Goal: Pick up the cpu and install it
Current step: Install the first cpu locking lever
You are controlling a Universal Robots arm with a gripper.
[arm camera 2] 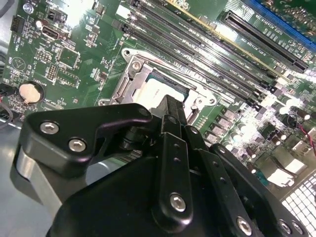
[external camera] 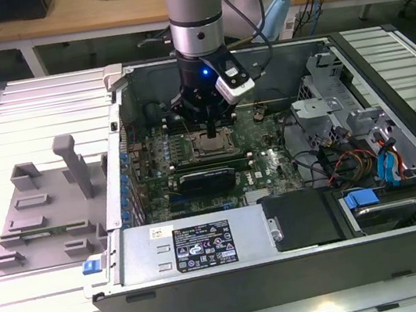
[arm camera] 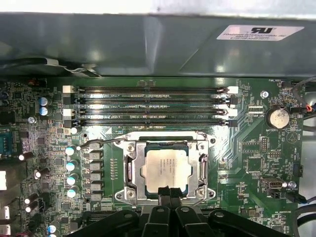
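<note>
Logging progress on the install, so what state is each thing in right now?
cpu: lying flat inside the socket frame.
gripper: jaws shut, over the cpu's edge.
memory slots: empty but for one module.
computer case: lying on its side, open.

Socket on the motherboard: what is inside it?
The cpu lies inside the socket frame, silver top up. The gripper covers one edge of it; whatever is under the cpu is hidden.

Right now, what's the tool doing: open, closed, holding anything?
Tool: closed, fingers together with nothing between them; the cpu lies in the socket by its tips.
</note>
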